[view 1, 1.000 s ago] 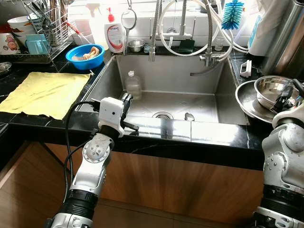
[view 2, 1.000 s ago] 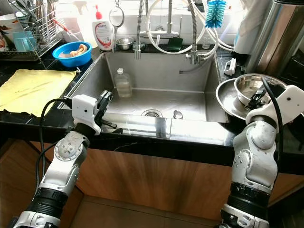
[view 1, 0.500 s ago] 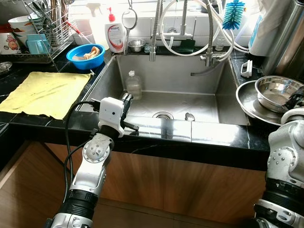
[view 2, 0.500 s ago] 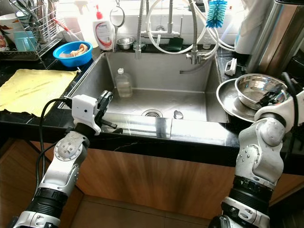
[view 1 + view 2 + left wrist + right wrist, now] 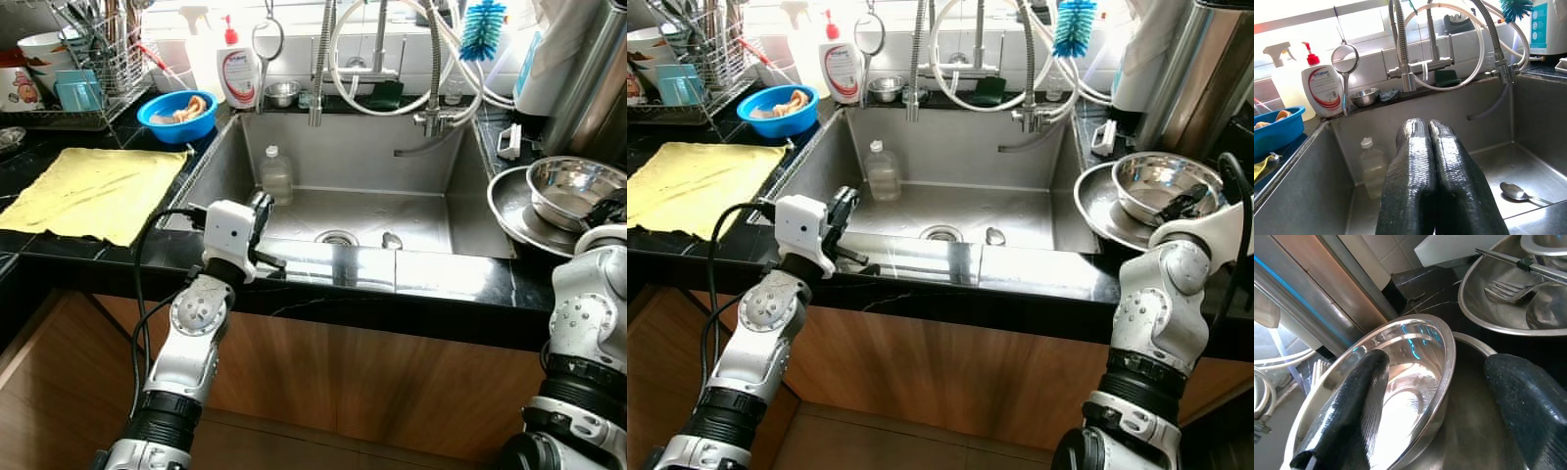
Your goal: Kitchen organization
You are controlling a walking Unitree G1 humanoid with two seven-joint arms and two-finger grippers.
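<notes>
Sink: we saw a big steel sink in the middle of the dark counter, at 12 o'clock from us.
Bottle: a small clear bottle stood upright in the sink, near its far corner at 11 o'clock.
Spoon: a spoon lay on the sink floor, just beside the drain.
Left gripper: it hung over the near edge of the sink, pointing in. We saw its two black fingers pressed together, with nothing between them.
Right gripper: it was over at 2 o'clock, at the steel bowl. Its fingers were wide apart. One finger was inside the bowl and the other finger was outside it, so the rim sat between them. We could not tell if they touched the rim.
Steel bowl: this shiny bowl sat upright inside a wider steel pan on the counter, right of the sink.
Yellow cloth: it lay flat on the counter at 10 o'clock, well apart from the sink bottle.
Blue bowl: it sat behind the cloth at 11 o'clock, with something pale orange in it.
Soap bottle: a white bottle with a red pump stood just beside the blue bowl.
Dish rack: it was at the far corner at 10 o'clock, holding cups and tools.
Tap: it stood behind the sink at 12 o'clock, with looped hoses around it.
Blue brush: it was up at 1 o'clock, near the tap.
</notes>
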